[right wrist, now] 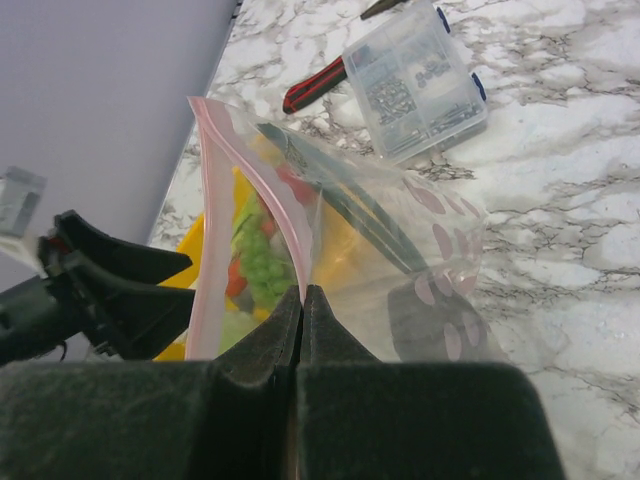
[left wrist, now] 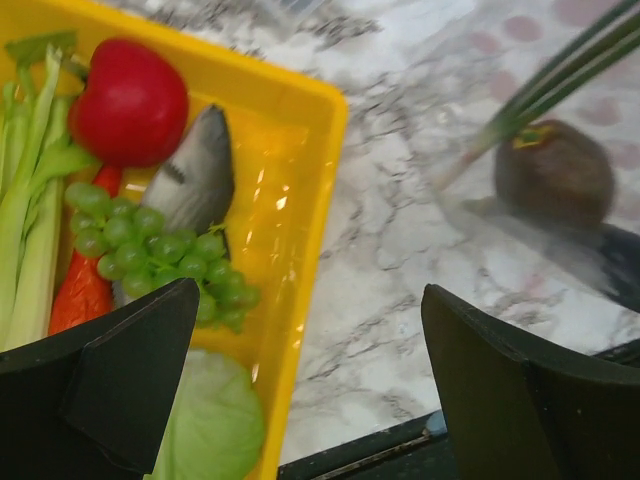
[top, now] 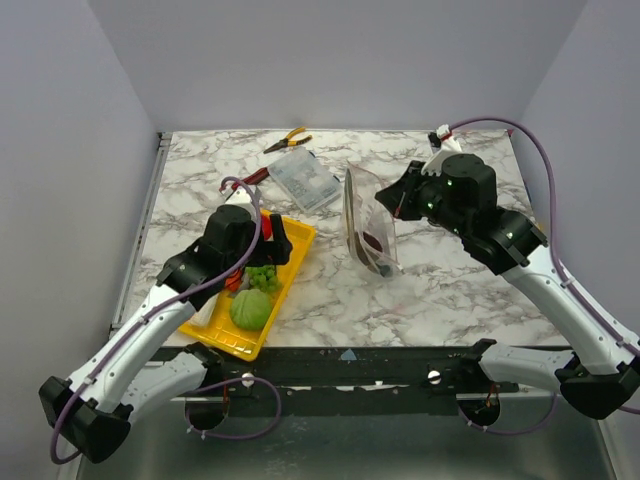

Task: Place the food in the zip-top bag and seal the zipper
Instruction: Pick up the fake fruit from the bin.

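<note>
Left gripper [left wrist: 310,375]: released. My two dark fingers [left wrist: 130,370] stand wide apart with nothing between them. In the top view this gripper [top: 278,240] hangs over the far right part of the yellow tray [top: 225,345].

Food below it in the tray: red tomato [left wrist: 130,100] at the far left, pale green stalks [left wrist: 30,210] along the left edge, a green bunch [left wrist: 160,255] in the middle, and the round cabbage [left wrist: 210,420] nearest, just beside my left finger. None of these touches either finger.

Right gripper [right wrist: 303,300]: clenched, grasping the zip-top bag [right wrist: 400,230] at its mouth edge. The pink zipper [right wrist: 215,200] runs up and to the left from the pinch point, and the mouth gapes, unsealed.

In the top view the bag [top: 370,235] hangs above the marble table [top: 450,290], right of the tray and apart from it, with my right gripper [top: 388,200] at its far right side. Inside it lie the dark brown ball [left wrist: 555,170] and long green stems [left wrist: 560,75].

Far of the bag lie a clear box [right wrist: 415,80] and yellow-handled pliers [right wrist: 315,88].
</note>
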